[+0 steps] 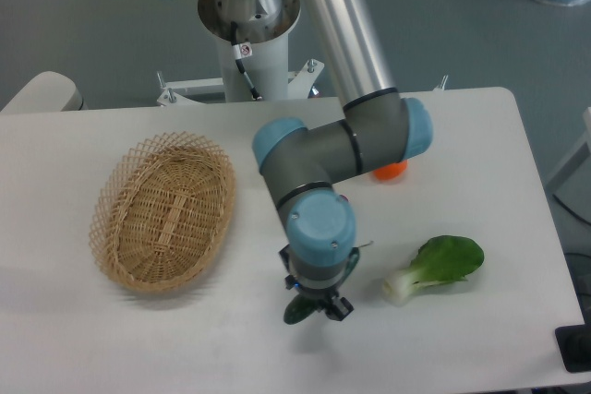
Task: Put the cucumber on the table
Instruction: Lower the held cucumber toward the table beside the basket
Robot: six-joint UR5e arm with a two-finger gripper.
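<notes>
**A:** Run me across it, left to right. What sits at the left of the frame?

**B:** A wicker basket (164, 212), middle left, with nothing visible in it. It stands on the white counter (83, 339) and is well apart from the arm.

**A:** And the cucumber?

**B:** Lower centre. One dark green end of the cucumber (298, 311) shows, poking out to the lower left from under the wrist. The rest is hidden by the arm, apart from a thin stem-like tip that seems to stick out to the upper right. So I judge its long axis runs from lower left to upper right across the picture.

**A:** What are the jaws doing?

**B:** The jaws (319, 305) point straight down and appear pinched on the cucumber near its lower-left end. The cucumber lies right at them, not off to a side. It does not touch the counter; it is held clear of the surface, though by how much I cannot tell.

**A:** So what does the coming move turn on?

**B:** That it is held off the counter. I would guess a move further left, the cucumber still held, with bare counter all round the spot.

**A:** Anything to the right?

**B:** A bok choy (437, 267) lies lower right, near but clear of the cucumber. An orange thing (391, 170) peeks out behind the elbow.
</notes>
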